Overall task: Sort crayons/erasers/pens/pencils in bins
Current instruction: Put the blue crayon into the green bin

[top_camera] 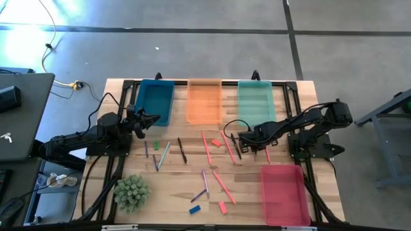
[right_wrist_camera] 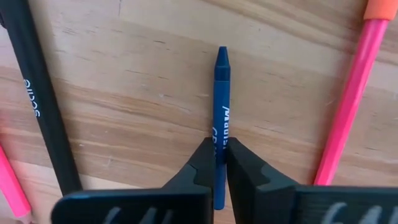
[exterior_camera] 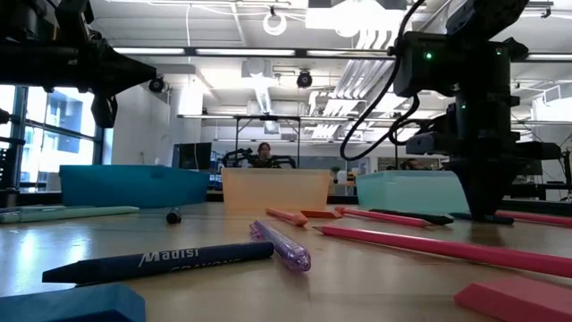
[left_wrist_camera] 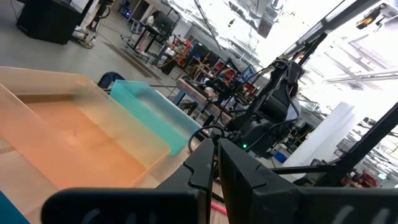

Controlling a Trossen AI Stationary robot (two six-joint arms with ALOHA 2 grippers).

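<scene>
Two small stubby erasers, a blue block point(top_camera: 194, 209) and a pink-red block point(top_camera: 222, 206), lie at the near edge of the pale wooden table point(top_camera: 173, 186); the pink-red translucent plastic bin point(top_camera: 284, 192) sits near right, and thin sticks lie scattered across the middle; farther in, right of centre, the right gripper point(right_wrist_camera: 217, 149) is down at the tabletop with its fingers clenched on a dark blue paper-wrapped crayon point(right_wrist_camera: 221, 118), gripped behind its middle so the pointed end juts forward; a long black pen point(right_wrist_camera: 43, 112) lies just beside it on one side and a pink pencil point(right_wrist_camera: 351, 99) on the other, both apart from the fingers; the step in hand looks like the lift, and it calls for a straight rise with the grip kept firm, since the off-centre hold could let the tip droop or swing into those neighbours; the left gripper point(top_camera: 153, 119) hangs closed and empty at far left, near the blue translucent bin point(top_camera: 155, 101); beside that stand the orange bin point(top_camera: 204, 99) and the teal-green bin point(top_camera: 256, 102) along the far edge; which one takes crayons I cannot tell.
</scene>
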